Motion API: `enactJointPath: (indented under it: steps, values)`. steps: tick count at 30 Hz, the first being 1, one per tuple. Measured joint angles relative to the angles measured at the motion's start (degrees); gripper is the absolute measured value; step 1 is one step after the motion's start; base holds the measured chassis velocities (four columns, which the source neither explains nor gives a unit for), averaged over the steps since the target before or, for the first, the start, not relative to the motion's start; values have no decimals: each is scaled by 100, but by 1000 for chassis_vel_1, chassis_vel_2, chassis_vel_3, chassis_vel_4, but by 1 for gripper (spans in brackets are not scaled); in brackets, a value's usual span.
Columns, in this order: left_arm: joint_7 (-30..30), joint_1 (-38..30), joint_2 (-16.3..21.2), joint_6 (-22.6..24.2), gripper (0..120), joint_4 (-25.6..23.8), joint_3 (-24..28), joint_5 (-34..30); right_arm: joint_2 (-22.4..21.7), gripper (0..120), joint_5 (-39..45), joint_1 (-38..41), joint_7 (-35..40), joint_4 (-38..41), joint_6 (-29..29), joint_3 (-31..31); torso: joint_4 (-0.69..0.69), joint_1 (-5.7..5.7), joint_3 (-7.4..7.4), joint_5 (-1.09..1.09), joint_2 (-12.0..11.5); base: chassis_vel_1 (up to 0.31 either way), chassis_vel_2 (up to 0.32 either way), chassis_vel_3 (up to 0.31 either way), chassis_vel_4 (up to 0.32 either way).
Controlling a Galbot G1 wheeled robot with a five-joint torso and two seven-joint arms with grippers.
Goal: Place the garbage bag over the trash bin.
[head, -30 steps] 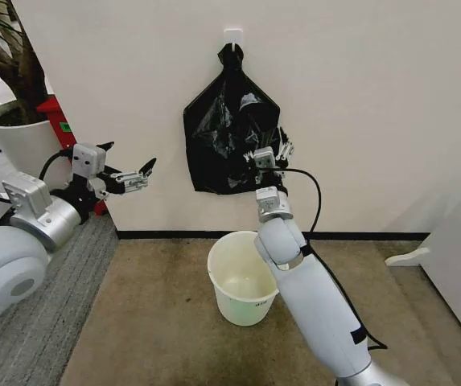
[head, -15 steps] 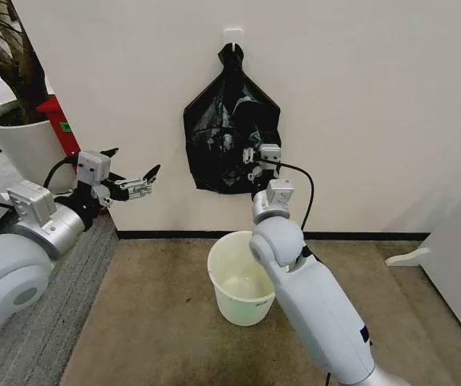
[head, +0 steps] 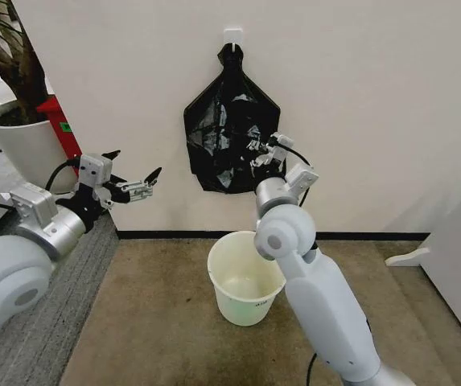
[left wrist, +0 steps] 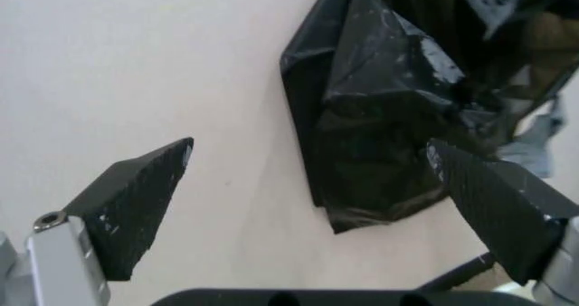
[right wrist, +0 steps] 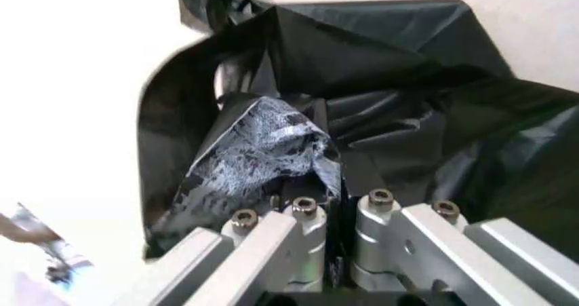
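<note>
Two tools of mine are up at the wall. From my head I see the thin, glossy, crinkled black plastic garbage bag (head: 232, 133) hanging by its gathered top from a small white wall hook (head: 232, 35), with the small round cream-white plastic trash bin (head: 244, 277) standing open on the brown carpet floor (head: 150, 322) below it, apart from the bag. My right tool (head: 267, 150) is pressed against the bag's right side. What the head view cannot settle, my right wrist view does: the tool's metal fingers (right wrist: 303, 235) sit nearly together, clenched on a fold of the black film (right wrist: 362, 116) pinched between them. My left tool (head: 131, 174) hangs in the air left of the bag, near the wall, touching nothing. Its wrist view shows the two dark pointed fingertips (left wrist: 135, 197) spread wide, released, with the bag's lower left corner (left wrist: 380, 143) lying beyond the gap.
</note>
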Motion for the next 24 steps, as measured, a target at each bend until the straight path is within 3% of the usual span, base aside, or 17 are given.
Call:
enactJointPath:
  steps: [9,15,16,20,21,24]
  values:
    - [240,-889,315,138,100,314,439,-463,35,0,203,44,-91,15,41,43,0,0,0,3,0,0,0,0,0]
    - [162,-2336,16,172,100,757,1819,-640,86,0,128,27,-227,-5,14,-3,2,0,0,-2,0,0,0,0,0]
    - [162,-2336,16,172,100,757,1819,-640,86,0,128,27,-227,-5,14,-3,2,0,0,-2,0,0,0,0,0]
    - [2,-3397,-307,258,100,971,2893,-678,75,0,86,12,-331,-31,-18,27,-1,0,1,-1,0,0,0,0,0]
    - [-110,-3983,-500,327,100,1123,3411,-680,72,0,56,7,-389,-51,-37,52,0,0,1,1,0,0,0,0,0]
    - [-223,-4521,-701,473,100,1244,3810,-680,73,0,20,7,-426,-87,-48,89,-2,0,1,1,0,0,0,0,0]
